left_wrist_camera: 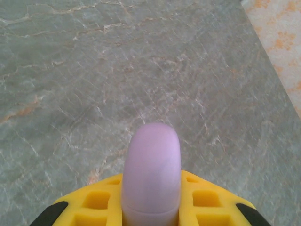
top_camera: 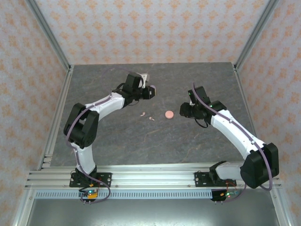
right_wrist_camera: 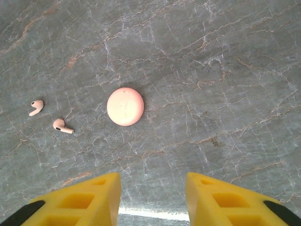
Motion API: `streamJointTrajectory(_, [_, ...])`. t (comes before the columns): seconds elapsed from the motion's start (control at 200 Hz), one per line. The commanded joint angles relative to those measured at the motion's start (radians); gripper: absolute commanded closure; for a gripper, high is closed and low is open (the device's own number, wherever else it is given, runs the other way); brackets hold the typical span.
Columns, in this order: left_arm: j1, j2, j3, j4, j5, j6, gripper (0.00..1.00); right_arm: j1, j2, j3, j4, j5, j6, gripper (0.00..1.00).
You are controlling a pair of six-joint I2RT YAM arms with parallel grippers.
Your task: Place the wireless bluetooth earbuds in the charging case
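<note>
The left arm bends and reaches far over the gray table (top_camera: pixel 117 141). Its left claw (top_camera: pixel 150 92) pinches a purple case (left_wrist_camera: pixel 151 160). The right arm reaches in too. Its right claw (right_wrist_camera: pixel 153 188) hangs with its fingers apart, holding nothing, near a round pink case (right_wrist_camera: pixel 125 107). Two pink earbuds (right_wrist_camera: pixel 36 107) (right_wrist_camera: pixel 62 125) lie near it, not touching.

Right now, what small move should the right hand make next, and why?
Probably ease the right hand forward and down over the pink case: its fingers stand open and empty, the case lies straight ahead and looks closed, and the two pink earbuds lie loose on the table, apart from it.
</note>
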Motion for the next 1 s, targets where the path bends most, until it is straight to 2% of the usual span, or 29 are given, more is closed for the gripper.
streamJointTrajectory(0.0, [0.015,0.085,0.116,-0.079,0.016,-0.017,1.00,-0.001,-0.029,-0.025,0.018,0.000,0.017,0.58])
streamJointTrajectory(0.375, [0.029,0.360,0.441,-0.232,-0.016,-0.017,1.00,0.000,-0.050,-0.058,0.014,-0.018,0.044,0.58])
streamJointTrajectory(0.686, [0.033,0.508,0.610,-0.343,-0.019,-0.012,0.97,-0.001,-0.049,-0.076,0.010,-0.016,0.050,0.58])
streamJointTrajectory(0.996, [0.034,0.557,0.652,-0.389,-0.058,-0.012,0.81,-0.001,-0.061,-0.086,0.002,-0.004,0.055,0.58])
